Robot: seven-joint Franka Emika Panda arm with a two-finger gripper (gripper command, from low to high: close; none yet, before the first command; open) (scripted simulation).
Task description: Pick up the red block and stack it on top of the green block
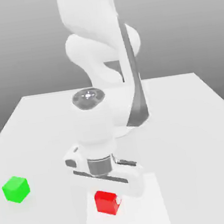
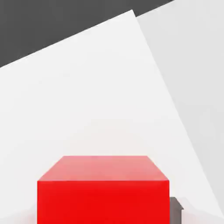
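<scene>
White robot arm's tool sits low around the red block on the counter; grip unclear. Green block rests well apart.

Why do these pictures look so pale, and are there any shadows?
Exterior view: soft, even light, white arm and white table almost blend; only a faint shadow beside the green block. Hand view: the red block looms large, its top face paler than its front, with hazy white blur at its lower corners.
</scene>
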